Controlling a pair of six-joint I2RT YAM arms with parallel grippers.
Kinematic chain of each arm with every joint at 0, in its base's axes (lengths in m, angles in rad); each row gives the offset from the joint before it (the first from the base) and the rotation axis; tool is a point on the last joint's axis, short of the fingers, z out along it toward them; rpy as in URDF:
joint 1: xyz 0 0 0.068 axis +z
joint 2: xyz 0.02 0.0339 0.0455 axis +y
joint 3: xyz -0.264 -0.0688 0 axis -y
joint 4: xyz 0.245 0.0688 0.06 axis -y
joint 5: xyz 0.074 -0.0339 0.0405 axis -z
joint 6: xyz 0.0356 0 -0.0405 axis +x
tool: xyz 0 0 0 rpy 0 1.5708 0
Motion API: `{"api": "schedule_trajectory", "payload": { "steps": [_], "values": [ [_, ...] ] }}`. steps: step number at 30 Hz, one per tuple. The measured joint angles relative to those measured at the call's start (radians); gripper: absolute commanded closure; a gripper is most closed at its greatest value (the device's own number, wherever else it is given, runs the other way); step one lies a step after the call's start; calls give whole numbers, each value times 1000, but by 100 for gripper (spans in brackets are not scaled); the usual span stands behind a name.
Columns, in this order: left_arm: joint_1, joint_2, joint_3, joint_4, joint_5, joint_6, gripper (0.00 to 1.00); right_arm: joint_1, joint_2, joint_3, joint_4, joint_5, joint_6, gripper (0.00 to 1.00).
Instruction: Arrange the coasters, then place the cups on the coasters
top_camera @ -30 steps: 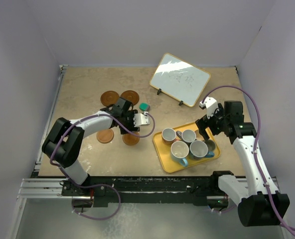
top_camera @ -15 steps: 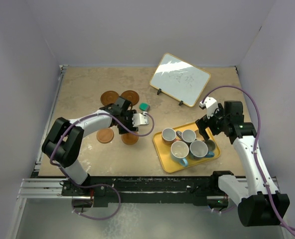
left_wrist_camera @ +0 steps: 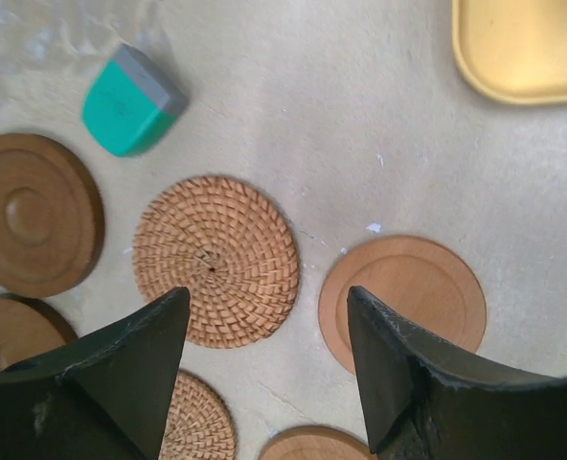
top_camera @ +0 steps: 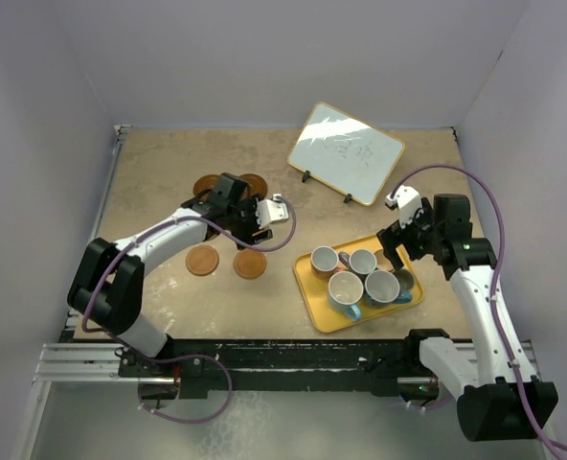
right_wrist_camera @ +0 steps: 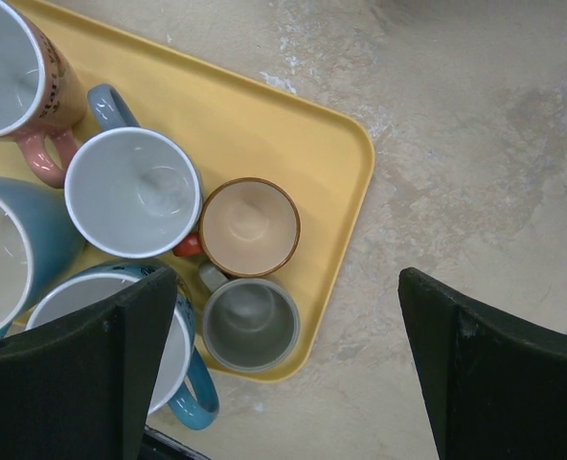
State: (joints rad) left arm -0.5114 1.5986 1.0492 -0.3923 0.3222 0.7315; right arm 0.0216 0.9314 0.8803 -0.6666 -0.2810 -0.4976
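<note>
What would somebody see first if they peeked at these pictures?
Probably the bright yellow tray at the front right of the table, crowded with little cups. Next comes the bunch of round brown coasters on the left side, with a teal block close by. A white board stands tilted at the back.

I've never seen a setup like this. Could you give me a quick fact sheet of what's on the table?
Coasters: six, flat on the bare table, no cup on any
Cups: six, crowded together on the yellow tray
Left gripper: open, empty, above the coasters
Right gripper: open, empty, above the tray's corner
Other items: teal eraser, whiteboard
</note>
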Motion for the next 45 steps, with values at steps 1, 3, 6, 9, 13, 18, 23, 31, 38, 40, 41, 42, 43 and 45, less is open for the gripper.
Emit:
{"api": "schedule_trajectory", "payload": {
  "steps": [1,3,6,9,13,18,23,31,38,40,41,42,43,45],
  "values": [
    [0,-14,0,9,5,-15,34,0,-2,8,-9,0,-3,1],
    [0,-47,0,27,6,-42,32,0,-2,32,-33,1,-12,2],
    [0,-93,0,60,-10,-80,29,0,-2,80,-83,0,-46,5],
    [0,-130,0,89,-44,-113,24,0,-3,116,-121,-5,-93,7],
    [0,-162,0,108,-95,-155,13,0,0,119,-179,-36,-159,11],
    [1,-172,0,111,-135,-198,10,2,5,92,-234,-140,-245,17],
    [19,-175,0,96,-154,-224,13,41,16,89,-251,-264,-305,23],
    [103,-189,0,56,-148,-250,15,146,71,89,-237,-350,-383,31],
    [142,-213,-1,55,-127,-271,16,292,173,87,-189,-328,-394,37],
    [146,-214,-6,56,-120,-278,16,330,188,84,-174,-309,-392,39],
    [148,-214,-10,56,-117,-279,16,344,192,82,-168,-303,-391,39],
    [149,-214,-15,58,-115,-281,16,363,200,80,-161,-290,-388,40],
    [149,-214,-19,59,-113,-285,16,375,208,79,-158,-282,-387,40],
    [150,-216,-25,62,-109,-287,16,401,229,77,-146,-261,-383,41]
  ]
}}
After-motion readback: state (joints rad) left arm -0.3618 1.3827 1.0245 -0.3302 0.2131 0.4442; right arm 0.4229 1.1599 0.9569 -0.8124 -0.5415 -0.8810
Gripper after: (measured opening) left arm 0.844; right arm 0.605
